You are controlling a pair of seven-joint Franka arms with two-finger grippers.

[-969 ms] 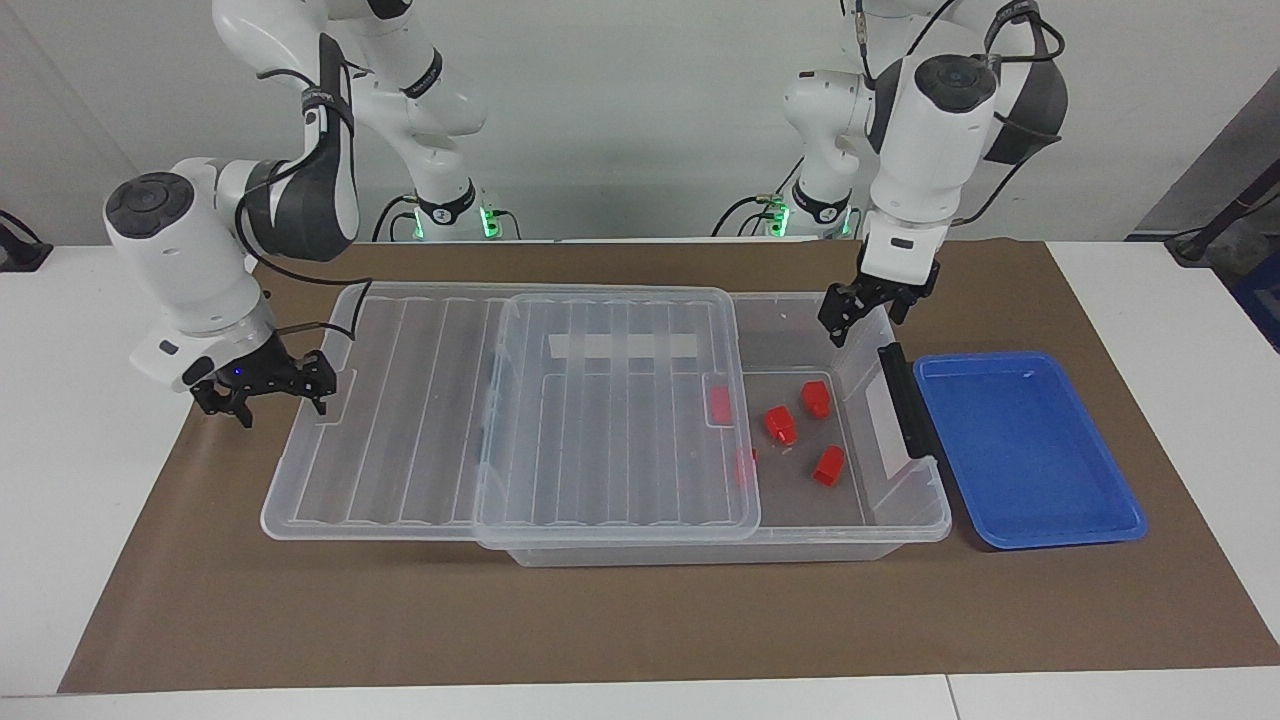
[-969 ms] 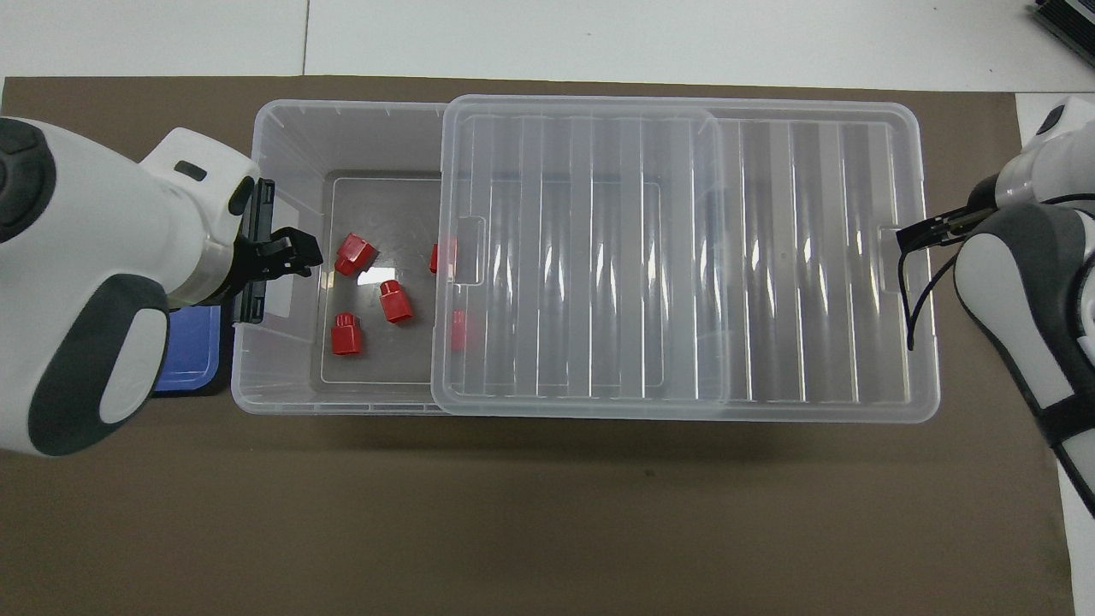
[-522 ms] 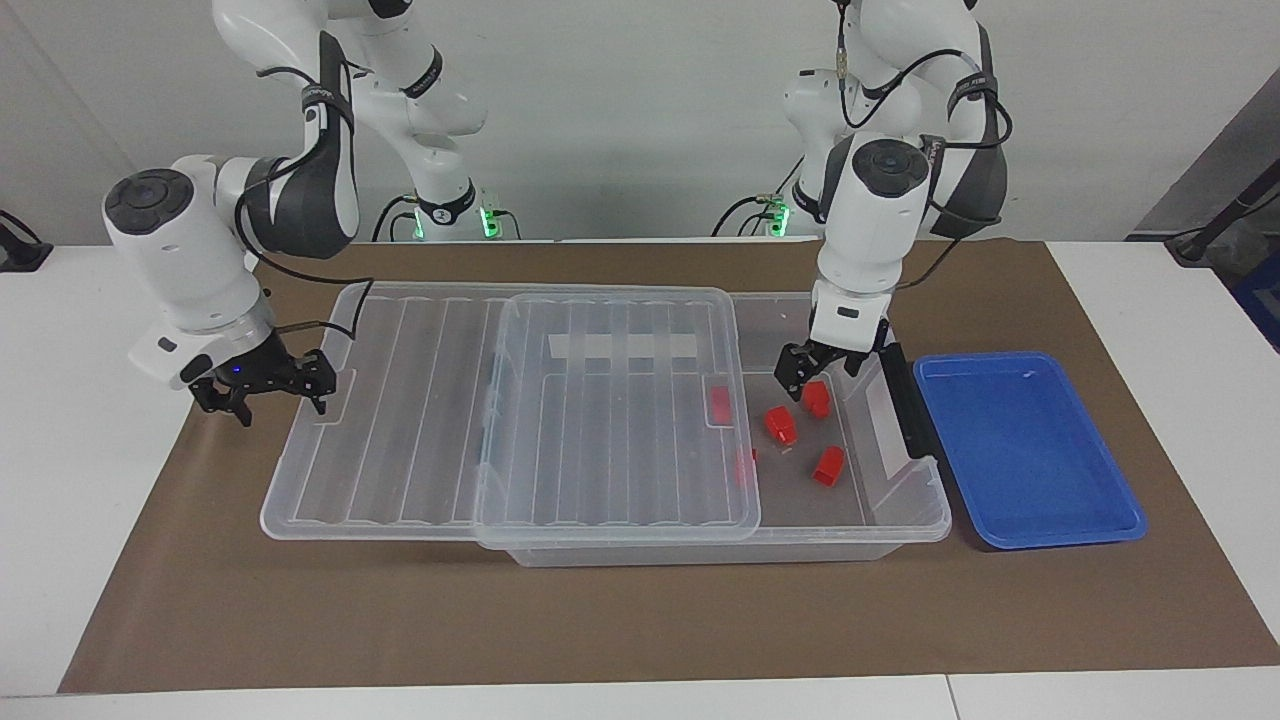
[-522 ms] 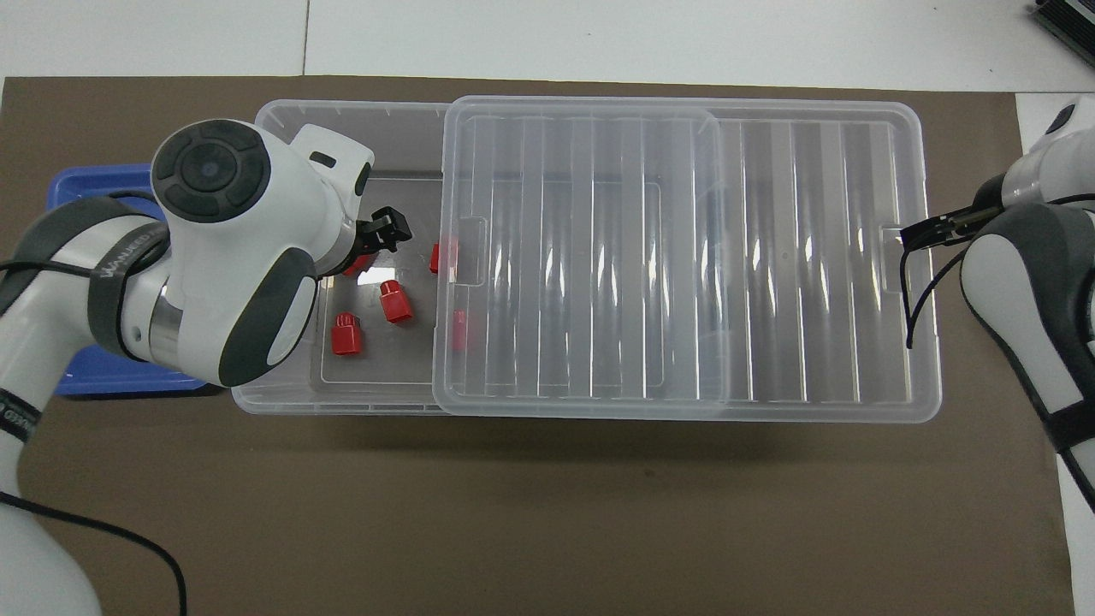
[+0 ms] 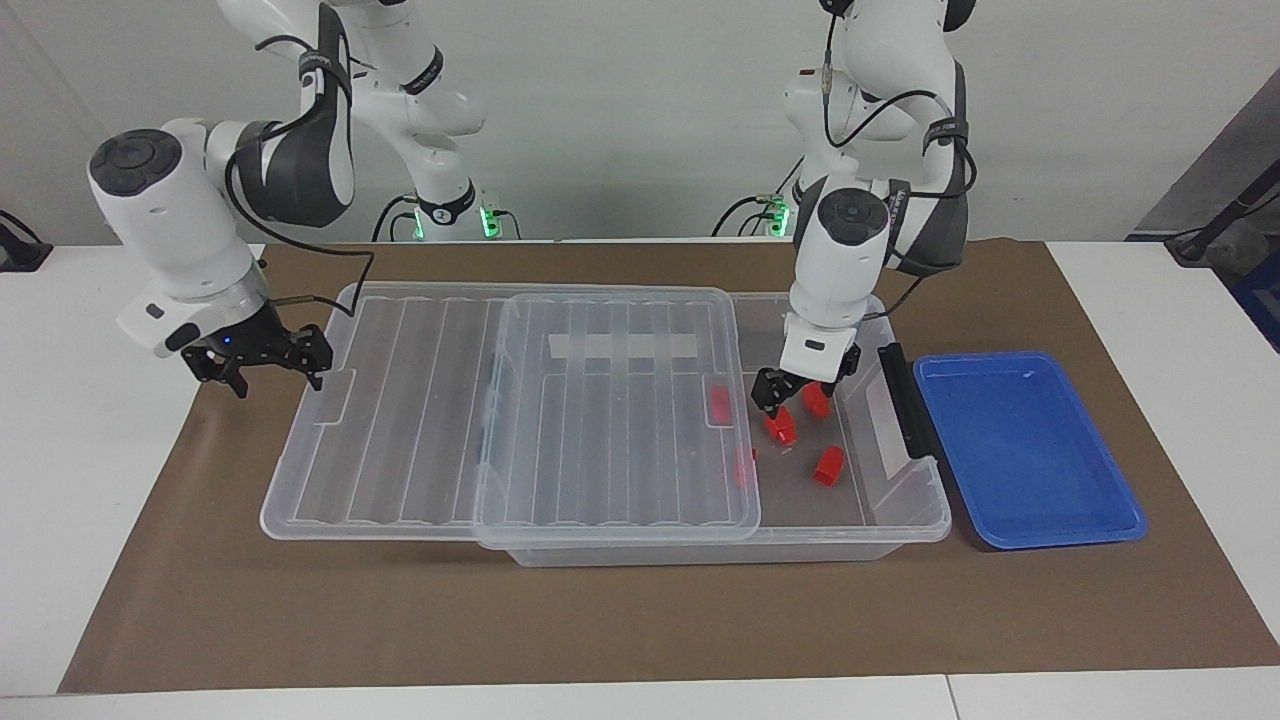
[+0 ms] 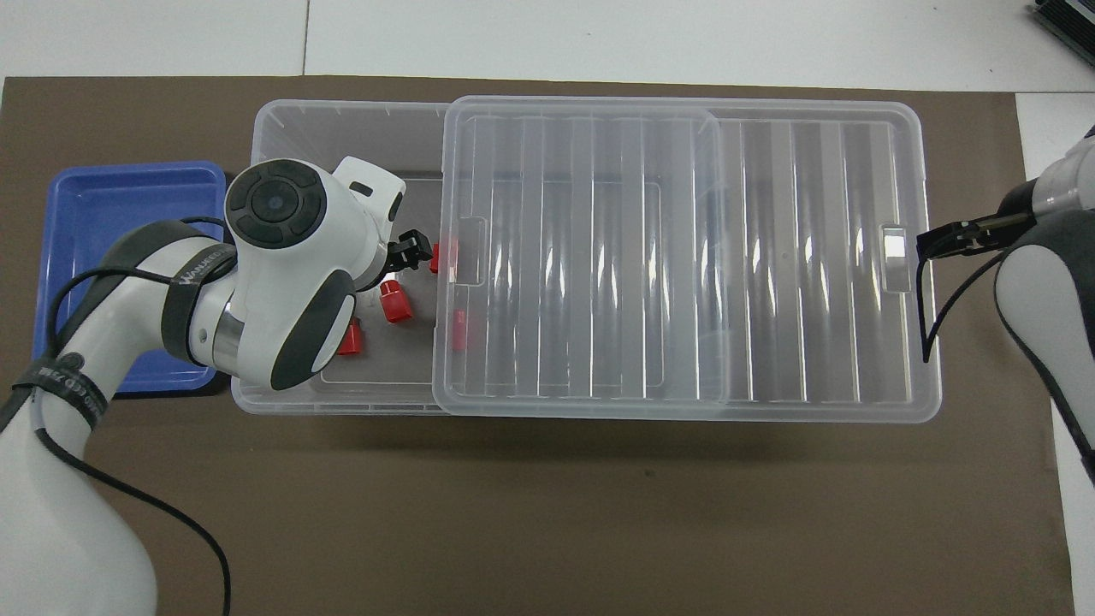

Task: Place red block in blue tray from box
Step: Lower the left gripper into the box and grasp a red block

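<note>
The left gripper (image 5: 783, 400) is lowered into the box (image 5: 905, 520), jaws spread, just above a red block (image 5: 781, 428) — the blue tray (image 5: 1030, 448) lies at the box's three o'clock in the facing view. The right gripper (image 5: 262, 372) hangs open by the lid (image 5: 400, 400).

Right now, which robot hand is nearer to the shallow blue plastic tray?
The left one. The left hand is down inside the large clear plastic bin, over the red blocks at the end beside the blue tray. The right hand waits at the slid lid's outer end.
</note>
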